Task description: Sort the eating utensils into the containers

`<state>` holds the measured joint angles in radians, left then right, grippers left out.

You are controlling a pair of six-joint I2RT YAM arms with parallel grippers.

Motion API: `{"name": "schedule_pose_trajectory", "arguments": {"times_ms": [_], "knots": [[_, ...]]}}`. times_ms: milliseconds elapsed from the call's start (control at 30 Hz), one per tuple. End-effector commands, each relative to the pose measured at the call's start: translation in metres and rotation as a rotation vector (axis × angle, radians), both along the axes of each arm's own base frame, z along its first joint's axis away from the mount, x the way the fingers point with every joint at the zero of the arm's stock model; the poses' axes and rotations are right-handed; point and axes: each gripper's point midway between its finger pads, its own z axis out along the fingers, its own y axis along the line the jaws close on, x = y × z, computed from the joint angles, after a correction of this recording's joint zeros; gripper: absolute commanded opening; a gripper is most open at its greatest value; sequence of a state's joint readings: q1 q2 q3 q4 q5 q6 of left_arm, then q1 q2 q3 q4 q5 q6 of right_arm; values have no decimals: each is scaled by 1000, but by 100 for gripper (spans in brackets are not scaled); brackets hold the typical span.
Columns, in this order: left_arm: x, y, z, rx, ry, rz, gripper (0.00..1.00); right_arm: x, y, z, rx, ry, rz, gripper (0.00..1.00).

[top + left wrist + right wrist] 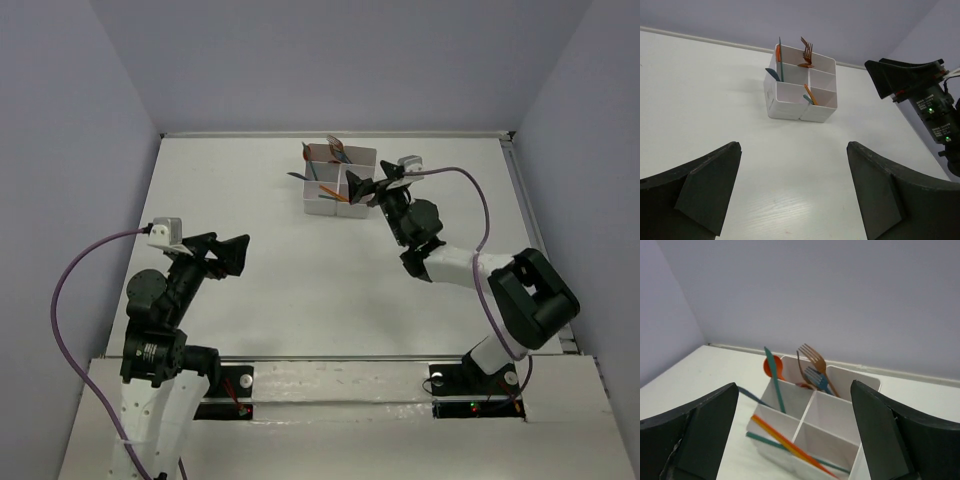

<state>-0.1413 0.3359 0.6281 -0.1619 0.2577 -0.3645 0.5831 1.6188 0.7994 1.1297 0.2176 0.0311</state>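
Note:
The white six-compartment box [322, 205] stands at the back middle of the table, and also shows in the left wrist view [785, 102] and the right wrist view [827, 417]. It holds a brown fork [815, 359], a teal fork [818, 380], an orange spoon [771, 368], a teal knife [774, 377], and an orange stick [790, 444] and a teal stick [762, 439] leaning in a near compartment. My right gripper [362, 186] is open and empty, right at the box's near right side [794, 392]. My left gripper [238, 256] is open and empty [795, 190], well short of the box.
Purple cables [70, 275] run along both arms. The right arm's gripper [905, 75] shows in the left wrist view beside the box. Grey walls enclose the table on three sides; the back edge [330, 134] lies just behind the box.

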Motion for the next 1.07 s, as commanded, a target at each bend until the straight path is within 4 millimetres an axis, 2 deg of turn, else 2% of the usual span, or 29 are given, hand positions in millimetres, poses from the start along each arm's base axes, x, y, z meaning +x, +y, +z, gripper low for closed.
{"name": "schedule_pose_trajectory", "arguments": {"times_ms": [0, 67, 167, 200, 233, 300, 367, 400, 433, 467, 500, 600, 633, 700, 900, 1033], "knots": [[-1, 2, 12, 0, -61, 7, 99, -37, -8, 4, 167, 107, 35, 100], [-1, 3, 13, 0, -64, 10, 99, -55, -12, -1, 231, 169, 79, 100], [-1, 3, 12, 1, -63, 10, 99, -85, -20, 16, 253, 196, 137, 100], [-1, 3, 12, 1, -63, 10, 99, -93, -23, 4, 240, 245, 142, 100], [-1, 3, 13, 1, -64, 13, 99, -108, -32, 25, 266, 207, 158, 100], [-2, 5, 16, 1, -75, 22, 99, -130, -47, 32, 276, 206, 163, 100], [-4, 6, 16, 1, -85, 24, 99, -143, -60, 34, 287, 208, 147, 100], [-6, 6, 19, 0, -99, 27, 99, -149, -65, 26, 280, 242, 135, 100], [-7, 7, 20, 0, -107, 29, 99, -155, -71, 26, 282, 240, 126, 100], [-7, 8, 21, -1, -113, 33, 99, -165, -83, 35, 301, 209, 114, 100], [-9, 9, 23, -3, -122, 39, 99, -170, -87, 24, 274, 238, 100, 100], [-10, 11, 26, -3, -140, 49, 99, -178, -107, 18, 286, 253, 34, 100], [-11, 11, 28, -4, -146, 51, 99, -179, -112, 8, 272, 280, 7, 100], [-11, 11, 28, -4, -147, 51, 99, -183, -116, -1, 271, 301, -6, 100], [-5, 9, 21, 14, -120, 39, 99, -186, -113, -8, 272, 319, 16, 100], [-1, 9, 18, 19, -98, 42, 99, -187, -105, -5, 252, 333, 55, 100]]}}
